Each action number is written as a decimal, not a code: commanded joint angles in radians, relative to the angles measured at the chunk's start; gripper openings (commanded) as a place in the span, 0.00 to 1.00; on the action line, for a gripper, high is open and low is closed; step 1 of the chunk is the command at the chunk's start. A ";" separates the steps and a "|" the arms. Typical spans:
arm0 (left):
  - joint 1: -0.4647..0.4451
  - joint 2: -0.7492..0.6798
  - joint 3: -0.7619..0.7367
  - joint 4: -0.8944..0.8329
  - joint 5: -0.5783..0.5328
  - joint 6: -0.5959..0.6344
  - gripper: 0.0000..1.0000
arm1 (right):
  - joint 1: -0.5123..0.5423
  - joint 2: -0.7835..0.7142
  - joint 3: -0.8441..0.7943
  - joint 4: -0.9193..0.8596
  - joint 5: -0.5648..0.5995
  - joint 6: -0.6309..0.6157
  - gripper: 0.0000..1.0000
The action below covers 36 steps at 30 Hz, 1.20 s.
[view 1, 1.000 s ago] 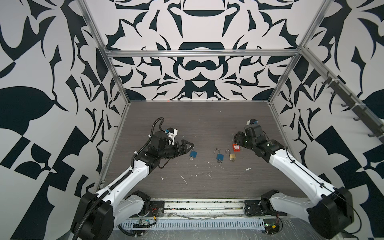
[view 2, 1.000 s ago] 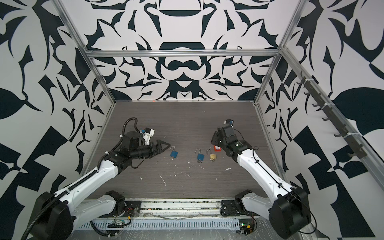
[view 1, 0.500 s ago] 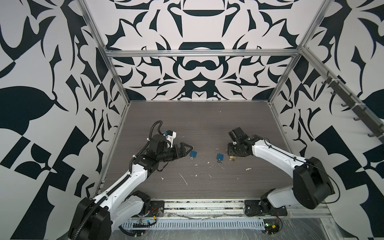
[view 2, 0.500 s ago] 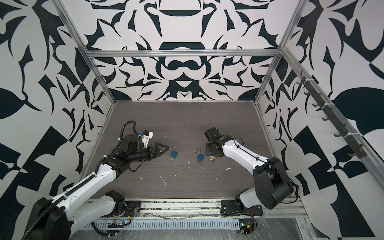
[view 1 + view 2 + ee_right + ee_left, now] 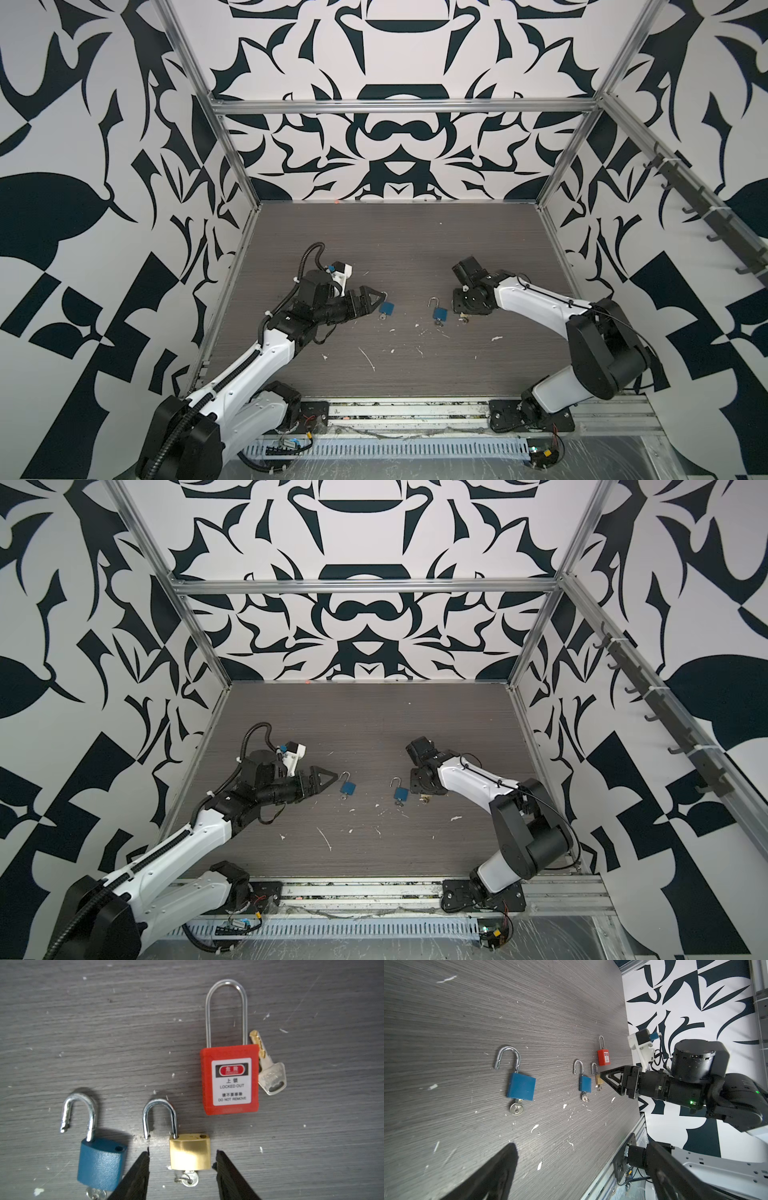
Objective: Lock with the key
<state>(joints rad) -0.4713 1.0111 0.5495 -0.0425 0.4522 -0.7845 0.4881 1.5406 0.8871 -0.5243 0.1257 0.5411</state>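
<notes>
Right hand (image 5: 182, 1156) released, jaws straddling brass lock (image 5: 189, 1147) without touching. Lock flat on counter (image 5: 104, 1032), shackle sprung, key (image 5: 190, 1179) seated; likely poised to pin body. Left hand (image 5: 375, 304) released, waiting beside nearest blue lock (image 5: 387, 308).

**White shells, black joints**

The left arm (image 5: 257, 365) and right arm (image 5: 536, 299) are white link shells set between black cylindrical joints. Behind the jaws of the left gripper (image 5: 376, 300) sits a white bracket (image 5: 343, 276) with a blue plug. A black ribbed cable (image 5: 307, 257) loops over the wrist there. The right gripper (image 5: 602, 1076) has black, triangular, open-frame fingers. Behind its jaws come a black tubular wrist, a round black motor housing (image 5: 695, 1059) and a small green light (image 5: 691, 1102). Small dark screws dot the right arm's white shell.
</notes>
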 commanded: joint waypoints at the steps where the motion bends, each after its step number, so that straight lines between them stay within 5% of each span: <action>1: 0.002 0.008 -0.006 0.005 -0.001 0.012 1.00 | 0.004 0.009 -0.011 0.014 0.021 -0.017 0.52; 20: 0.003 0.026 -0.006 0.010 0.003 0.010 1.00 | 0.003 0.079 -0.033 0.056 0.020 -0.027 0.51; 36: 0.002 0.040 -0.005 0.028 0.009 0.008 1.00 | 0.003 0.000 -0.081 0.003 0.020 -0.025 0.48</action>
<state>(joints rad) -0.4713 1.0424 0.5495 -0.0376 0.4526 -0.7845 0.4881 1.5623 0.8162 -0.4847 0.1379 0.5194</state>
